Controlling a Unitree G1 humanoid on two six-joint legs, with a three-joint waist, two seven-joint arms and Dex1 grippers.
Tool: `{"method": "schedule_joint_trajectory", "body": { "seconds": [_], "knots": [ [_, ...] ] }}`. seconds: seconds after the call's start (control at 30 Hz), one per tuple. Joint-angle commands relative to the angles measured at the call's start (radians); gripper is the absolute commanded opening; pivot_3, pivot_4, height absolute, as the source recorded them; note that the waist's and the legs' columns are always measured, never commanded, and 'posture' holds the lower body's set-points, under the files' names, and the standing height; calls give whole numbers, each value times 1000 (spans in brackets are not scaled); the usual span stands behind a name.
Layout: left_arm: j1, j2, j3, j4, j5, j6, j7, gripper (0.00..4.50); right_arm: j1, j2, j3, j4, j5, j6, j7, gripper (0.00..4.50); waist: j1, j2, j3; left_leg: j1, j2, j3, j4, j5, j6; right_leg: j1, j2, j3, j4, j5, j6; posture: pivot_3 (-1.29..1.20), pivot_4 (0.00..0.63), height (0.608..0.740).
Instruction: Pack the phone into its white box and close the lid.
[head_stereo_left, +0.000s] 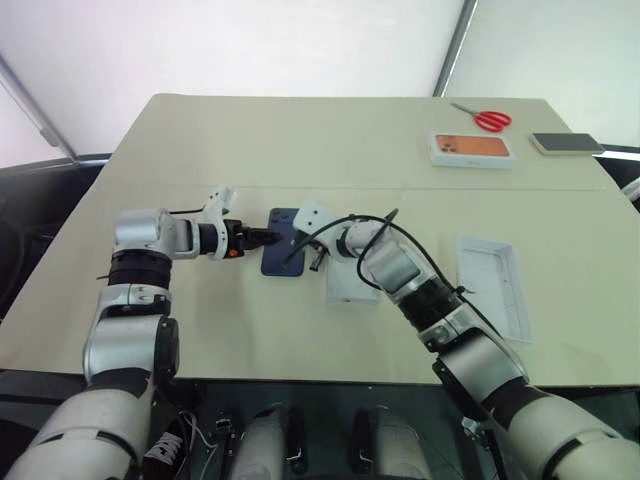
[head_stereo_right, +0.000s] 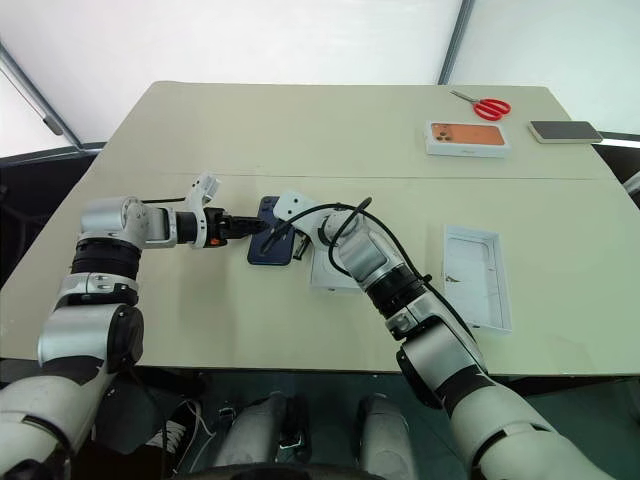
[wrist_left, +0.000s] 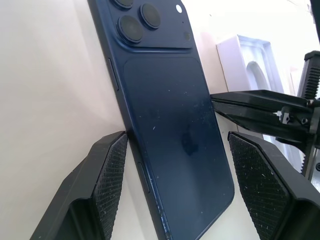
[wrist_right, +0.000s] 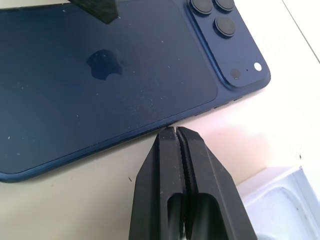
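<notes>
The dark navy phone (head_stereo_left: 281, 240) lies back up on the table, its camera bump at the far end. My left gripper (wrist_left: 177, 136) is open and reaches the phone's middle from the left. One pad (wrist_left: 112, 175) is at a long edge, and the other is above the phone's back. My right gripper (wrist_right: 176, 130) is shut, its tip touching the phone's other long edge. The white box (head_stereo_left: 345, 288) lies right beside the phone, partly under my right wrist, with a rounded recess showing inside. Further right the lid (head_stereo_left: 492, 285) lies with its white inside up.
At the far right of the table (head_stereo_left: 200, 330) lie red-handled scissors (head_stereo_left: 485, 118), a white box with an orange phone picture (head_stereo_left: 472, 148) and a grey phone (head_stereo_left: 566, 143). The table's front edge runs close below my arms.
</notes>
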Motion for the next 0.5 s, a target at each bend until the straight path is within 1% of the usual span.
{"method": "schedule_joint_trajectory", "body": {
  "seconds": [0.03,0.1,0.13,0.2,0.4,0.5],
  "knots": [
    [48,-79,7,-6,-83,88,-2,3380,-26,27,2,-24,14,-26,11,70,-1,0,0,0,0,0,0,0,0,0,0,0,0,0,0,0,150,738],
    [52,-80,21,-31,-90,93,17,3380,-27,27,0,-21,13,-28,11,70,-1,0,0,-1,0,0,0,0,0,-1,0,0,0,0,0,0,150,738],
    [40,-83,56,-31,-110,123,28,3380,-27,28,-1,-21,12,-27,12,70,-1,0,0,-1,0,0,0,0,0,-1,0,0,0,0,0,0,150,738],
    [43,-71,41,-72,-97,110,51,3380,-27,29,-2,-18,6,-34,11,70,-1,0,0,-1,0,0,0,0,0,-1,0,0,0,0,0,0,150,738],
    [59,-48,76,-89,-126,114,62,3380,-24,34,6,-20,-2,-38,11,70,-6,0,0,-1,0,0,0,0,0,-2,0,0,0,0,0,0,150,738],
    [95,-36,48,-126,-119,118,80,3380,-21,33,3,-28,-2,-34,14,70,-8,0,0,-2,0,0,-1,0,0,-2,0,0,0,0,0,0,150,738]
  ]
}}
